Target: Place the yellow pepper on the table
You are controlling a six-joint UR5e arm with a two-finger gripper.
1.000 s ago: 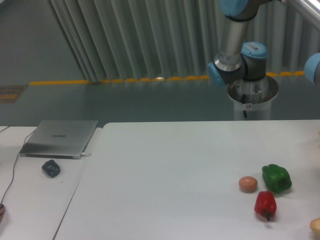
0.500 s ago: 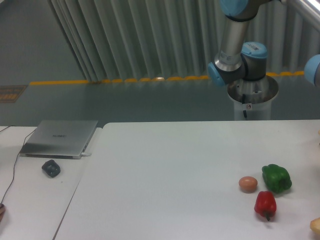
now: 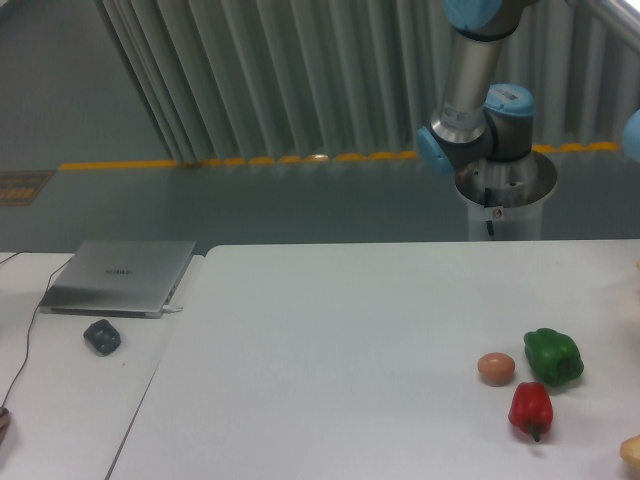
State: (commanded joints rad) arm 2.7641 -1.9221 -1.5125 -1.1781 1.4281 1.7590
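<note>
The yellow pepper is out of view. The gripper is not in view either; only the arm's base and blue-capped joints [image 3: 478, 130] show behind the far right of the table [image 3: 330, 340]. On the large white tabletop, near its right front, sit a green pepper [image 3: 553, 357], a red pepper [image 3: 530, 408] and a small brownish-orange ball [image 3: 496, 368].
A pale yellowish rounded thing [image 3: 632, 455] is cut off at the bottom right corner. On the smaller white surface at left lie a grey laptop [image 3: 120, 277], a dark mouse [image 3: 102, 336] and a thin cable [image 3: 25, 350].
The arm's upper joints have shifted slightly to the right. Nothing on the table has moved.
</note>
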